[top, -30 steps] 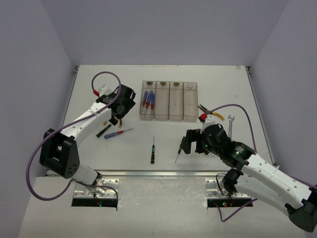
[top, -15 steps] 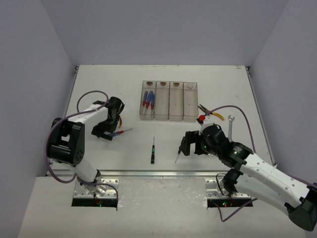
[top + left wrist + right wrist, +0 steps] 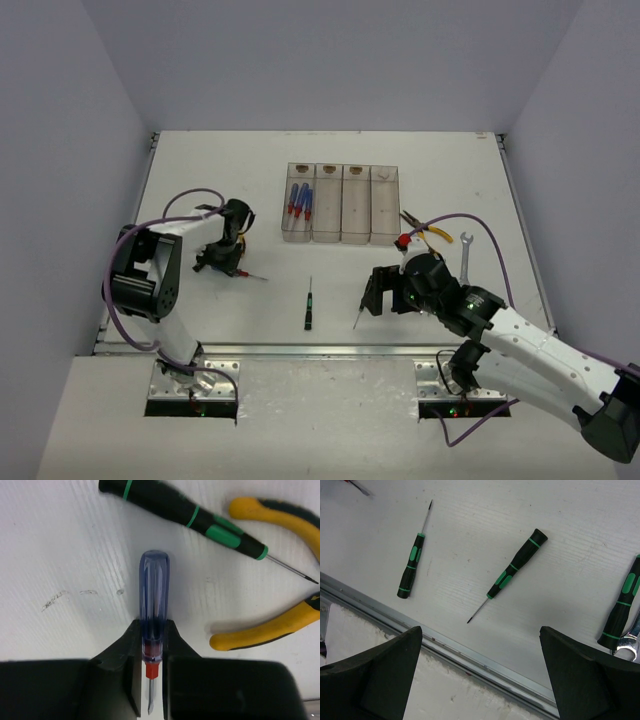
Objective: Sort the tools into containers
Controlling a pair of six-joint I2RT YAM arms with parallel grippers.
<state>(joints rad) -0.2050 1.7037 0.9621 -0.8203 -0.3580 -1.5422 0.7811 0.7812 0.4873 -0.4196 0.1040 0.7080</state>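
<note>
Earlier wide, left jaws now clenched on blue screwdriver (image 3: 153, 605); right jaws unchanged, released.

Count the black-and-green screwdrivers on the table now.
4. Left screwdriver beside the yellow pliers, past the blue screwdriver in the left gripper; centre screwdriver lying alone; third screwdriver at the right gripper; fourth screwdriver beside a wrench. More may be hidden.

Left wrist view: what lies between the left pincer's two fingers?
The blue-handled screwdriver; the left pincer is shut on its handle, as the left wrist view shows.
</note>
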